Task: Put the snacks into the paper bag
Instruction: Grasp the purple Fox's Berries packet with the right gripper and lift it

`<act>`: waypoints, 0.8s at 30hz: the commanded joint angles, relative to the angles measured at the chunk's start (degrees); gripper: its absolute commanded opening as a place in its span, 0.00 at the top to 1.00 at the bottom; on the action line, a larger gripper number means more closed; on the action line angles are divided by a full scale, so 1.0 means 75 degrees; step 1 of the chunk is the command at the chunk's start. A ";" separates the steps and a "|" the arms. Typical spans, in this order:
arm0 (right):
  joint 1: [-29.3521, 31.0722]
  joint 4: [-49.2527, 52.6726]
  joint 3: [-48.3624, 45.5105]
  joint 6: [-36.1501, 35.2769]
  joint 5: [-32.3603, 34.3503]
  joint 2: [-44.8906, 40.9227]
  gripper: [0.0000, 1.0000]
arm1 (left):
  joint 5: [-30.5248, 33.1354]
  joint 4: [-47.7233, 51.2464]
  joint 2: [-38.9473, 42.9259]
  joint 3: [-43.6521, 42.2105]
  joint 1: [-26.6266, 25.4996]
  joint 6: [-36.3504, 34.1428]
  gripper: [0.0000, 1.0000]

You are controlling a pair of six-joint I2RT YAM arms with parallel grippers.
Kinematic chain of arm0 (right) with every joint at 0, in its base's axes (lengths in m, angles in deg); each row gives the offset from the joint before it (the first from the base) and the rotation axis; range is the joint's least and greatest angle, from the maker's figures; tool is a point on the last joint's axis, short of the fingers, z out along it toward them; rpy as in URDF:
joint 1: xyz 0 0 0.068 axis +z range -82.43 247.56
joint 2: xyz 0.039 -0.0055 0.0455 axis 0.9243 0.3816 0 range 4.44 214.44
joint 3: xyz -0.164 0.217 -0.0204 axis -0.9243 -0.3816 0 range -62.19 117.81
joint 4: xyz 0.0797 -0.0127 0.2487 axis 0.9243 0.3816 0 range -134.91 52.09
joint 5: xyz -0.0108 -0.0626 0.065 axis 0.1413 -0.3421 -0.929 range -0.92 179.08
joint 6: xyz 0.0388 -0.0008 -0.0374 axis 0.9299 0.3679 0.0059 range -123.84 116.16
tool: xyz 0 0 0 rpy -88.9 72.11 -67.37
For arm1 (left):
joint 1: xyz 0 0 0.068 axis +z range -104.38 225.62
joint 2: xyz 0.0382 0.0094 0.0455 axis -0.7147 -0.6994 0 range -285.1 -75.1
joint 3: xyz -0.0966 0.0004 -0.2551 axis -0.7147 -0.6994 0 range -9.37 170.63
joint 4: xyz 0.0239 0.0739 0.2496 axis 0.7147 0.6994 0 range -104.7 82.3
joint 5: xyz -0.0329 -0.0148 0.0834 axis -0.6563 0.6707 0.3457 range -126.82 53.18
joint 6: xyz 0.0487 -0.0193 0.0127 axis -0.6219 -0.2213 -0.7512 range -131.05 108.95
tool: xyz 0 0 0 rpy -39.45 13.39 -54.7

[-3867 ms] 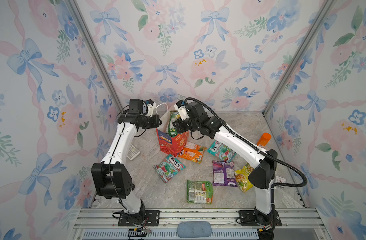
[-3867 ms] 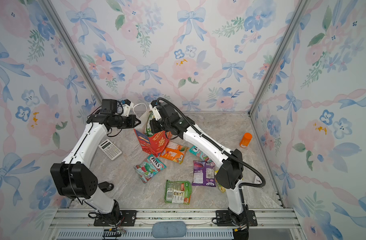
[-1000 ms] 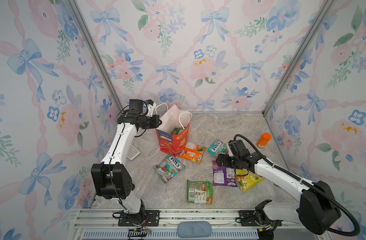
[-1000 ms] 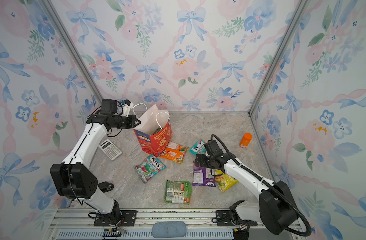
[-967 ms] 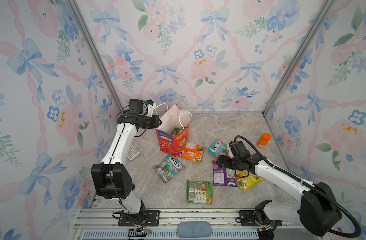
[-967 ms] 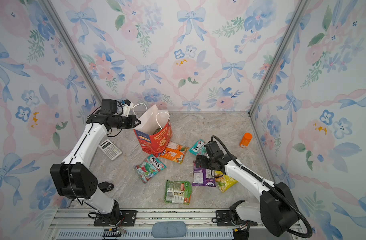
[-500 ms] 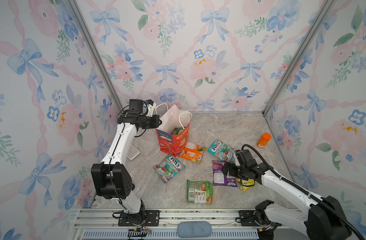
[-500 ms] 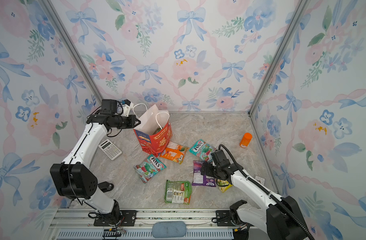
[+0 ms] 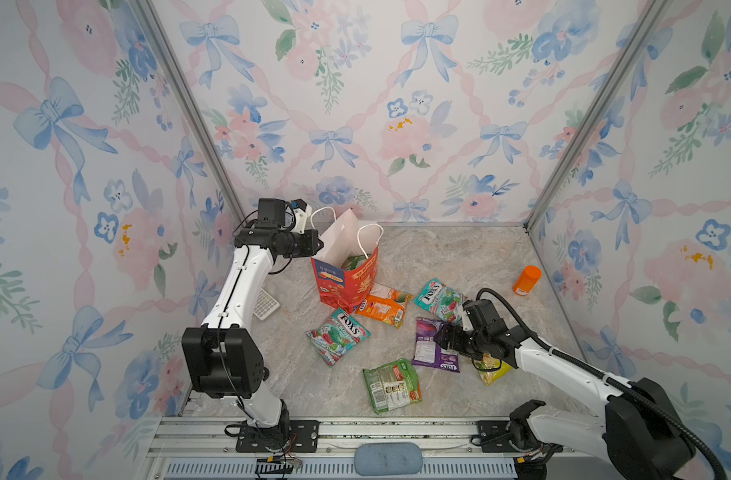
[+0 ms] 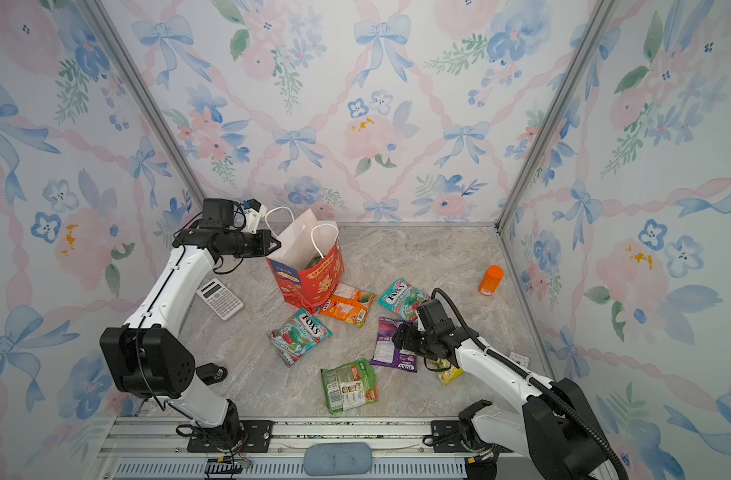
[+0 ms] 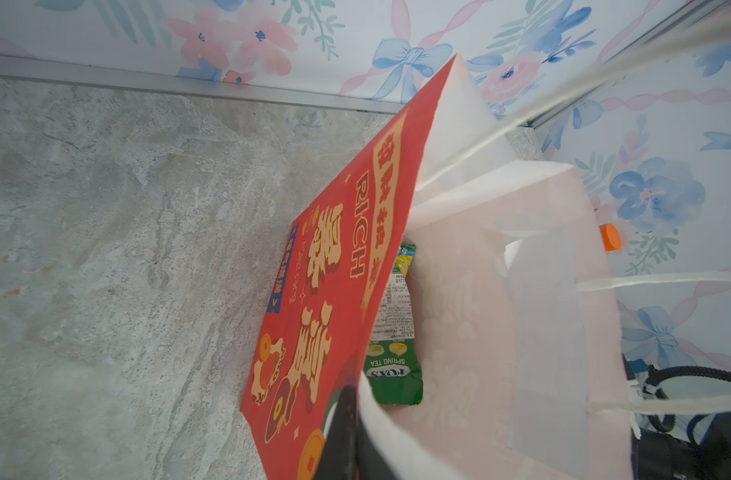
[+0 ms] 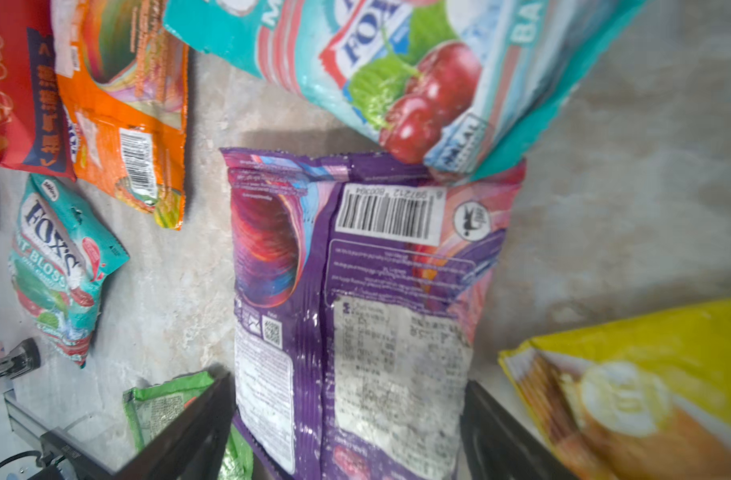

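Observation:
The red paper bag [image 9: 347, 282] stands upright at the back left, and my left gripper [image 9: 314, 245] is shut on its rim [image 11: 355, 399], holding the mouth wide. A green snack packet [image 11: 393, 332] lies inside. My right gripper [image 9: 442, 336] is low over the purple packet [image 12: 355, 291], open, one finger [image 12: 197, 432] at each long edge. On the table lie two teal FOX'S packets [image 9: 339, 332] [image 9: 438, 297], an orange one [image 9: 382, 307], a green one [image 9: 391, 384] and a yellow one [image 9: 490, 365], partly under my right arm.
An orange bottle [image 9: 526, 280] stands near the right wall. A white calculator [image 10: 219, 298] lies under my left arm. The upper teal packet overlaps the purple packet's far end [image 12: 459, 162]. Floral walls close in three sides.
My right gripper has moved toward the front and dropped over the purple packet, its jaws narrowing slightly. My left gripper and the bag have not moved.

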 commanded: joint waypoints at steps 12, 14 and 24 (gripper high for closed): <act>-0.0422 -0.0270 -0.0574 0.0256 -0.0269 -0.0282 0.24 | -0.0072 0.0211 0.0062 -0.0151 0.0018 0.0048 1.00; -0.0424 -0.0494 -0.0726 0.0376 -0.0346 -0.0239 0.27 | -0.0089 0.0205 0.0051 -0.0143 0.0017 0.0057 1.00; -0.0412 -0.1963 -0.1183 0.0955 -0.0804 0.0163 0.45 | -0.0089 0.0214 0.0058 -0.0149 0.0018 0.0050 1.00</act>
